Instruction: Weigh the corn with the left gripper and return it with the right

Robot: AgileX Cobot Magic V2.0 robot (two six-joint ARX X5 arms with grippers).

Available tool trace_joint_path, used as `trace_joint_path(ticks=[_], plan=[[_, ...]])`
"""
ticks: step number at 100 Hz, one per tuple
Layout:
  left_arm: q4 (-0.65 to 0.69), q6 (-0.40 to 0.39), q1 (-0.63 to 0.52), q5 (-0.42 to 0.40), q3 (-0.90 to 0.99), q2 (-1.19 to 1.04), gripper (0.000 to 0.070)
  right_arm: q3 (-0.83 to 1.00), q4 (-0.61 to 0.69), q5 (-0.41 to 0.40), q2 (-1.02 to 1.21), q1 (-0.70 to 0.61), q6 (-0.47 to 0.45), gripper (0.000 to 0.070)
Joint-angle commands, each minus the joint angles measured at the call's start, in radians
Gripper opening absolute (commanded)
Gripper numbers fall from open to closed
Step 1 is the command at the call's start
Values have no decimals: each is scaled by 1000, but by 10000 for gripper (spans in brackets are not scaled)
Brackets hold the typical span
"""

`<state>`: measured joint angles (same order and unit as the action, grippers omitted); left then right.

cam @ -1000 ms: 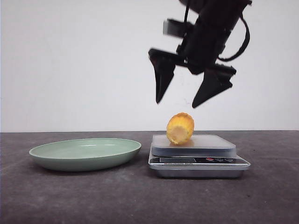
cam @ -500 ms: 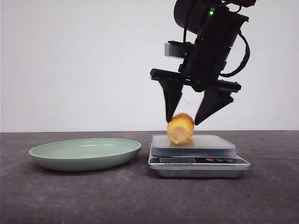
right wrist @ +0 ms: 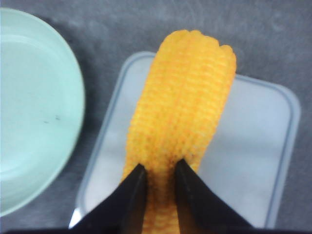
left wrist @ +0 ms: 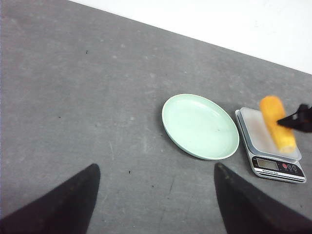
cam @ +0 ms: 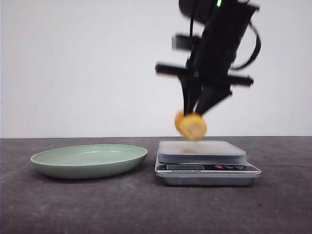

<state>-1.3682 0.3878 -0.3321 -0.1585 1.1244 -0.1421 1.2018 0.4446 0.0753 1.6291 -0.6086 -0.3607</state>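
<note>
The corn [cam: 191, 126] is a short yellow-orange cob, held a little above the weighing pad of the silver kitchen scale [cam: 207, 159]. My right gripper [cam: 195, 113] is shut on the corn from above. In the right wrist view the black fingertips [right wrist: 138, 176] pinch the cob [right wrist: 183, 112] over the scale pad [right wrist: 253, 146]. In the left wrist view the corn [left wrist: 277, 122] hangs over the scale [left wrist: 253, 146]. My left gripper [left wrist: 156, 170] is open and empty, high above bare table, well away from the scale.
A shallow pale green plate [cam: 89, 159] sits on the dark grey table left of the scale; it also shows in the left wrist view [left wrist: 200, 126] and the right wrist view [right wrist: 34, 112]. A white wall stands behind the table.
My right gripper came down over the corn, closed on it and lifted it slightly off the scale pad. The left gripper is out of the front view throughout.
</note>
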Motion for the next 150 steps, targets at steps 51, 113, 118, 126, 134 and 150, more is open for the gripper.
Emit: trace_joint_path(ticks=[51, 113, 118, 126, 134, 150], plan=[[31, -8, -1, -1, 11, -3, 434, 399, -32, 0, 165, -264, 0, 0], [22, -10, -1, -2, 11, -3, 434, 423, -49, -23, 417, -260, -2, 675], [22, -11, -1, -2, 11, -3, 434, 430, -30, -23, 398, -255, 20, 604], [22, -17, -1, -1, 11, -3, 434, 436, 4, -23, 334, -230, 63, 580], [22, -22, -1, -2, 11, -3, 434, 436, 30, -23, 251, -200, 105, 581], [22, -36, -1, -2, 11, -3, 434, 436, 101, -23, 35, -94, 170, 581]])
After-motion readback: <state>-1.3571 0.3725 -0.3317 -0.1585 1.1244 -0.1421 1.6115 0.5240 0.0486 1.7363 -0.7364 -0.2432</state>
